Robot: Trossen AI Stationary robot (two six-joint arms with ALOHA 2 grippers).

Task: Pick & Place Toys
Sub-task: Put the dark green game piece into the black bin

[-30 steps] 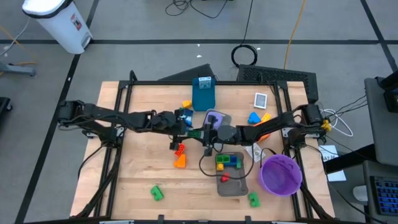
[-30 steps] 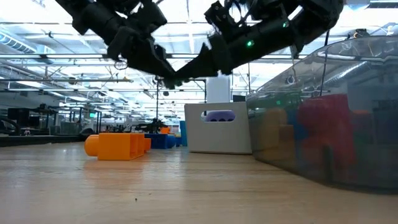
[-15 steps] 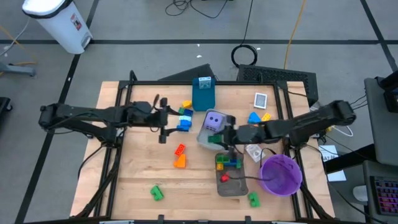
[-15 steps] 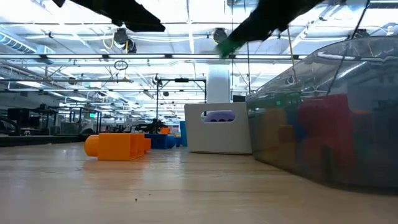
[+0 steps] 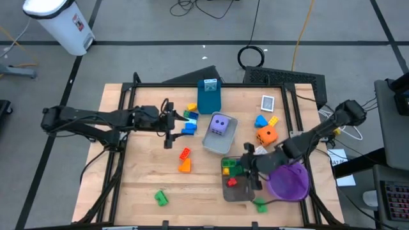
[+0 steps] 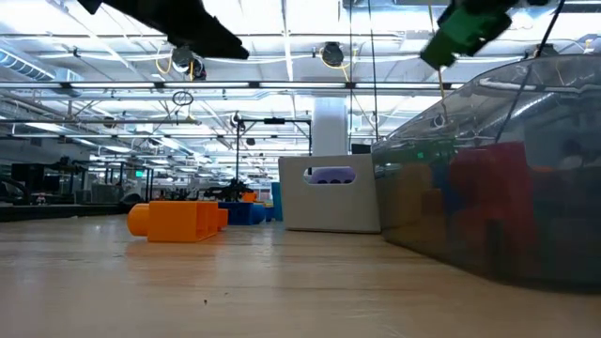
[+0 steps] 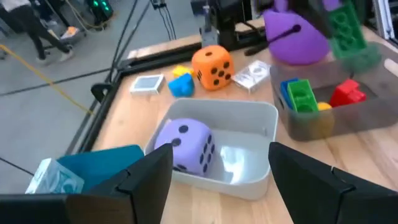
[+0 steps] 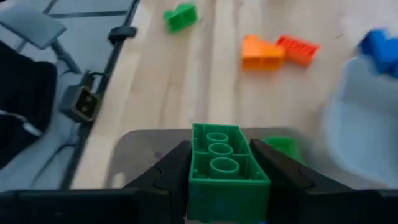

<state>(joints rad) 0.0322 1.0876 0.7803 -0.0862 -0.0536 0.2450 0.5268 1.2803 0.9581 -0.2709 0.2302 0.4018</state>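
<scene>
right tool (image 8: 227,186): clenched on a green brick (image 8: 225,165), held above the darker grey tray (image 5: 241,191) at the front right of the worktop; low view shows the brick up in the air
left tool (image 5: 167,122): fingers spread, nothing between them, hanging over the left-centre of the worktop, just beside the blue and green bricks (image 5: 189,121)
worktop (image 5: 140,166): light wood boards in a black frame, bare wood across most of the left half
purple die (image 7: 185,144): inside the lighter grey tray (image 7: 249,115), mid worktop
orange die (image 5: 266,135): on the wood, to the right of the lighter tray
darker tray contents: green, yellow, blue and red bricks
loose bricks: orange brick (image 5: 185,165) and red brick (image 5: 184,153) touching or nearly so, left of the trays; green one (image 5: 160,198) near the front edge; another green one (image 5: 261,205) in front of the purple bowl (image 5: 289,181); blue and yellow pieces (image 5: 263,120) at the back right
teal box (image 5: 209,96): upright at the back edge
white card (image 5: 268,102): flat at the back right
room: grey floor with dark seams, white bin (image 5: 61,23) at the back left, coiled cable (image 5: 252,57) behind the worktop, desk gear at the far right; low view shows a long hall with ceiling trusses and strip lights
</scene>
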